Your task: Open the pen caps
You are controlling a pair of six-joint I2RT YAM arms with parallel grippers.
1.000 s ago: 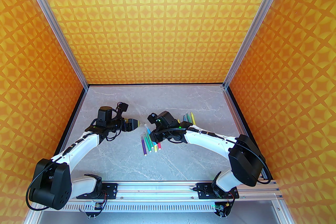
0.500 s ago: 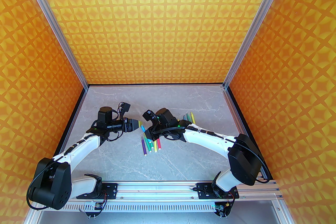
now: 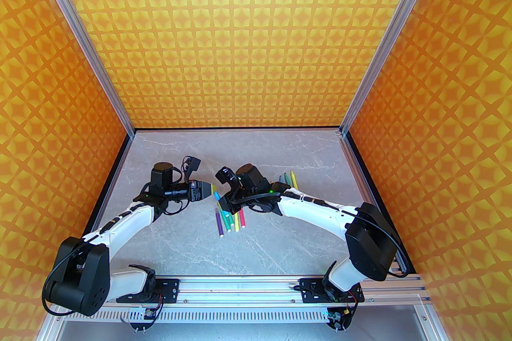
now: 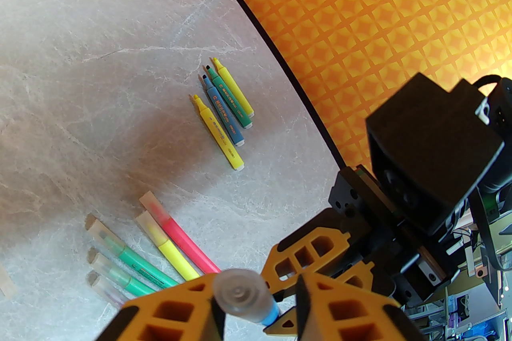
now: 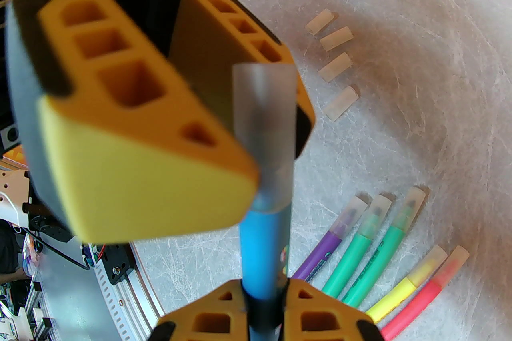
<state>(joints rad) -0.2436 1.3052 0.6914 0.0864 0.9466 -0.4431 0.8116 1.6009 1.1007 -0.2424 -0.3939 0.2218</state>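
Note:
My right gripper is shut on the barrel of a blue marker and holds it off the table. The marker's translucent pen cap points toward my left gripper, whose yellow fingers sit on both sides of that cap, still open. In the top view the two grippers meet at mid-table, left gripper facing right gripper. Several loose pen caps lie in a row on the table. Several capped markers lie side by side below the held one.
Several uncapped markers, yellow, blue and green, lie in a group at the back right. The grey marble table is walled by orange patterned panels on three sides. A metal rail runs along the near edge.
The right gripper carried the blue marker leftward toward the left gripper. The left gripper's fingers stayed open around the cap.

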